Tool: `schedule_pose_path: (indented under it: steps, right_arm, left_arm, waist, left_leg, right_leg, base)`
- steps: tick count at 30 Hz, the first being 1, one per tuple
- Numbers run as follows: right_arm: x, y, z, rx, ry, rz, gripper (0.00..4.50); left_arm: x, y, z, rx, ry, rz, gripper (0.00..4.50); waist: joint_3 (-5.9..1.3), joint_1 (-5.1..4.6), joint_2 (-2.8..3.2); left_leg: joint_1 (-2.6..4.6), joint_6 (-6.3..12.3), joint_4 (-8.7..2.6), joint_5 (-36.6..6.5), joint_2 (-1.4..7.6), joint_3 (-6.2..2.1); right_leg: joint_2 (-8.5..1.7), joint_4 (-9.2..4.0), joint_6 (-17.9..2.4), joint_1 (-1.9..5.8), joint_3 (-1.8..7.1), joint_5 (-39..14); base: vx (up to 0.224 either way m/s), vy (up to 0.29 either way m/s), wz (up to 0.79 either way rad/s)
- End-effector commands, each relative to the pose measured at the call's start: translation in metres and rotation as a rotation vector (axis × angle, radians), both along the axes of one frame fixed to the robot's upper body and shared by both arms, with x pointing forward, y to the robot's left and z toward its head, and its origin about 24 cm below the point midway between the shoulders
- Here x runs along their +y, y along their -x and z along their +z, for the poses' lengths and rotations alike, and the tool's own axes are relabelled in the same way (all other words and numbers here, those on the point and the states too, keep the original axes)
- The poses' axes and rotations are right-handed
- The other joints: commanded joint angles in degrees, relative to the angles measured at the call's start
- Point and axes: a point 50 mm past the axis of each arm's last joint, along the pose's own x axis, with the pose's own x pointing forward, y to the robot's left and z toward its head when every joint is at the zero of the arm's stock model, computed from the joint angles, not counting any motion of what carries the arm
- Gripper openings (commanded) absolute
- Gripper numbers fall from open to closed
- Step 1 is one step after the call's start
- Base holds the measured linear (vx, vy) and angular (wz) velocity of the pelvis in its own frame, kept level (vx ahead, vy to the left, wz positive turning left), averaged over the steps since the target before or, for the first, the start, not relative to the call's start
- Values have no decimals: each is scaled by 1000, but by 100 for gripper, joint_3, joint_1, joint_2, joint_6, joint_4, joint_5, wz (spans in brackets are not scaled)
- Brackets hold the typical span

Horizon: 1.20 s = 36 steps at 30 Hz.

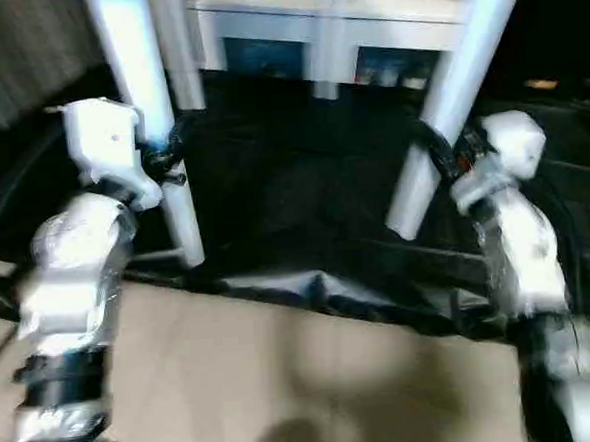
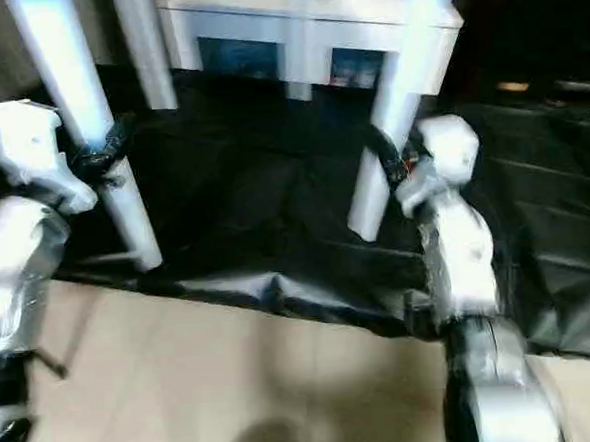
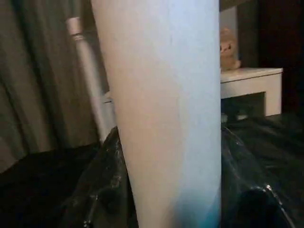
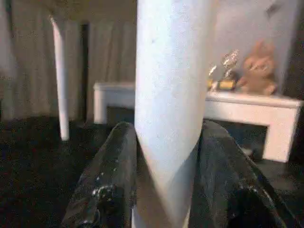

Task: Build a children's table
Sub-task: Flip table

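Head view — arms raised, legs point(image 1: 149, 120) clasped

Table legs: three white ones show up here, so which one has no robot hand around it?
The far leg, behind the left gripper's leg. The left gripper clamps that nearer one, and the right gripper clamps the right-side leg.

A work table above a beige floor point(image 1: 285, 382) carries a crinkled black sheet point(image 1: 303, 180) spread toward twelve o'clock; a white cabinet point(image 1: 333, 23) stands beyond.
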Motion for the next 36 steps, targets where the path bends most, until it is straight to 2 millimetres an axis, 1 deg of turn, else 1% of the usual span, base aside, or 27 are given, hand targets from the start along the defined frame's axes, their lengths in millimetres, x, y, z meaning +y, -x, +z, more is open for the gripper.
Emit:
schedule_pose_path:
  steps: [1, 2, 4, 5, 6, 7, 9, 10, 12, 13, 15, 16, 17, 18, 19, 20, 21, 22, 23, 25, 26, 27, 28, 29, 32, 34, 36]
  right_arm:
    - [1, 9, 25, -132, 43, -53, 155]
    - [-1, 14, 26, -144, 47, -81, 155]
    - [-1, 26, 27, -178, 83, -127, 155]
    - [-1, 29, 28, -186, 90, -137, 155]
    - [-2, 32, 28, -192, 91, -166, 155]
    - [0, 34, 28, -190, 88, -188, 155]
    - [3, 36, 27, -177, 91, -191, 155]
    - [7, 37, 26, -160, 110, -180, 155]
    - [10, 36, 25, -148, 124, -175, 155]
    - [11, 33, 25, -132, 134, -170, 155]
    - [14, 30, 21, -89, 158, -144, 155]
    - [17, 30, 19, -78, 157, -117, 155]
    - [20, 30, 18, -72, 152, -94, 155]
    - [22, 31, 17, -74, 168, -83, 155]
    - [23, 32, 17, -80, 164, -84, 211]
    - [24, 35, 18, -91, 152, -90, 211]
    - [24, 36, 19, -94, 143, -98, 225]
    - [24, 37, 19, -94, 130, -103, 232]
    - [24, 37, 20, -96, 122, -113, 232]
    - [22, 38, 22, -112, 106, -144, 261]
    - [21, 39, 23, -117, 104, -152, 272]
    - [21, 40, 24, -123, 100, -161, 272]
    - [17, 43, 29, -148, 91, -202, 279]
    - [15, 44, 31, -161, 87, -225, 304]
    - [12, 47, 35, -169, 86, -263, 314]
    - [10, 56, 40, -199, 126, -297, 319]
    - [10, 64, 39, -200, 116, -287, 319]
  left_arm:
    - [-15, -8, -26, 107, -110, -27, 190]
    - [-17, -11, -25, 98, -115, -27, 190]
    - [-22, -19, -22, 78, -113, -26, 190]
    - [-23, -20, -22, 73, -111, -24, 190]
    - [-25, -23, -22, 68, -101, -23, 190]
    - [-26, -26, -23, 65, -107, -19, 190]
    - [-26, -28, -24, 62, -115, -16, 190]
    - [-26, -30, -25, 62, -116, -11, 190]
    - [-24, -30, -27, 64, -112, -4, 190]
    - [-20, -30, -29, 69, -109, 21, 190]
    - [-14, -28, -35, 86, -87, 30, 190]
    - [-11, -27, -38, 95, -90, 28, 190]
    - [-8, -25, -40, 98, -93, 29, 246]
    - [-6, -24, -42, 100, -82, 27, 260]
    - [-4, -23, -42, 100, -75, 30, 260]
    - [0, -20, -44, 103, -56, 23, 264]
    - [2, -18, -45, 104, -48, 16, 275]
    - [3, -16, -45, 101, -31, 9, 303]
    - [4, -14, -46, 97, -23, -5, 303]
    - [5, -11, -46, 85, -32, -13, 311]
    - [6, -10, -46, 86, -23, -15, 335]
    - [7, -10, -46, 82, -19, -10, 335]
    - [11, -6, -45, 61, 6, 10, 345]
    - [13, -5, -44, 49, 19, 19, 353]
    - [18, 1, -40, 13, 91, 45, 377]
    - [20, 18, -34, -36, 208, 27, 387]
    - [16, 33, -35, -43, 271, -10, 387]
  waist:
    - [-355, -77, 25]
    - [-358, -74, 92]
    - [-374, -80, 75]
    - [-366, -77, 61]
    - [-388, -75, 54]
    - [-394, -83, 42]
    - [-388, -111, 64]
    - [-392, -131, 20]
    - [-386, -141, 55]
    - [-391, -178, -13]
    - [-365, -213, 0]
    - [-360, -230, -36]
    - [-352, -239, -77]
    - [-343, -250, -39]
    - [-344, -259, -35]
    - [-341, -279, -103]
    - [-334, -288, -122]
    - [-349, -277, -117]
    - [-378, -276, -101]
    - [-394, -274, -59]
    - [-419, -282, -72]
    - [-433, -273, -84]
    - [-406, -265, -77]
    - [-404, -265, -89]
    - [-376, -266, -80]
    - [-352, -265, -66]
    - [-349, -259, -82]
  left_leg:
    - [146, -45, -523, -1332, 80, 13]
    - [127, -44, -527, -1219, 79, 6]
    - [57, -54, -541, -996, 73, -5]
    - [48, -45, -542, -951, 58, 0]
    - [69, -24, -536, -917, 62, 5]
    - [25, -3, -539, -757, 49, -1]
    - [5, 7, -546, -714, 48, -17]
    - [1, 32, -548, -687, 59, -18]
    - [-2, 36, -552, -645, 59, -26]
    - [-12, 56, -554, -658, 63, -22]
    - [-11, 94, -566, -759, 66, -21]
    - [-11, 122, -565, -830, 72, -17]
    - [-14, 139, -570, -860, 76, -10]
    - [-8, 137, -579, -925, 84, -15]
    - [-5, 133, -580, -938, 86, -19]
    - [-18, 148, -583, -951, 89, -12]
    - [-42, 182, -586, -824, 80, -8]
    - [-35, 191, -577, -766, 85, -12]
    - [-26, 214, -562, -567, 91, -6]
    - [-2, 221, -549, -362, 104, -5]
    - [-10, 255, -524, -131, 103, -7]
    - [-9, 338, -496, 96, 93, 2]
    - [-39, 372, -501, 139, 80, 7]
    - [-35, 384, -501, 89, 85, 12]
    - [-22, 339, -519, -155, 100, 13]
    - [-18, 225, -534, -415, 116, 16]
    - [-39, 198, -542, -459, 137, 13]
  right_leg:
    - [-215, -505, -825, 135, 141, -1685]
    - [-222, -500, -825, 144, 149, -1591]
    - [-211, -462, -836, 201, 134, -1179]
    - [-198, -488, -795, 205, 139, -1148]
    - [-207, -461, -826, 208, 143, -981]
    - [-207, -446, -823, 251, 142, -818]
    - [-212, -436, -828, 265, 138, -751]
    - [-218, -425, -850, 283, 139, -654]
    - [-218, -420, -879, 285, 134, -597]
    - [-226, -414, -907, 304, 131, -574]
    - [-240, -434, -938, 298, 132, -795]
    - [-251, -446, -926, 296, 140, -966]
    - [-253, -467, -908, 290, 140, -1060]
    - [-262, -476, -878, 273, 144, -1219]
    - [-261, -482, -859, 268, 143, -1262]
    - [-255, -492, -825, 272, 142, -1306]
    - [-265, -482, -741, 277, 152, -1343]
    - [-272, -471, -738, 279, 154, -1305]
    - [-268, -441, -813, 269, 161, -991]
    - [-248, -389, -959, 248, 148, -458]
    - [-233, -329, -1045, 270, 143, 50]
    - [-214, -287, -1122, 269, 138, 530]
    - [-221, -277, -1172, 287, 139, 698]
    - [-226, -283, -1183, 288, 141, 701]
    - [-234, -300, -1181, 297, 144, 468]
    - [-248, -329, -1132, 290, 152, 84]
    - [-252, -331, -1115, 308, 154, 57]
  base:
    - [0, 0, 0]
    - [0, 0, 0]
    - [0, 0, 0]
    - [0, 0, 0]
    - [0, 0, 0]
    - [0, 0, 0]
    - [0, 0, 0]
    - [0, 0, 0]
    - [0, 0, 0]
    - [0, 0, 0]
    - [0, 0, 0]
    - [0, 0, 0]
    - [0, 0, 0]
    - [0, 0, 0]
    - [0, 0, 0]
    - [0, 0, 0]
    - [0, 0, 0]
    - [0, 0, 0]
    - [0, 0, 0]
    - [0, 0, 0]
    - [0, 0, 0]
    - [0, 0, 0]
    - [0, 0, 0]
    - [0, 0, 0]
    - [0, 0, 0]
    - [0, 0, 0]
    - [0, 0, 0]
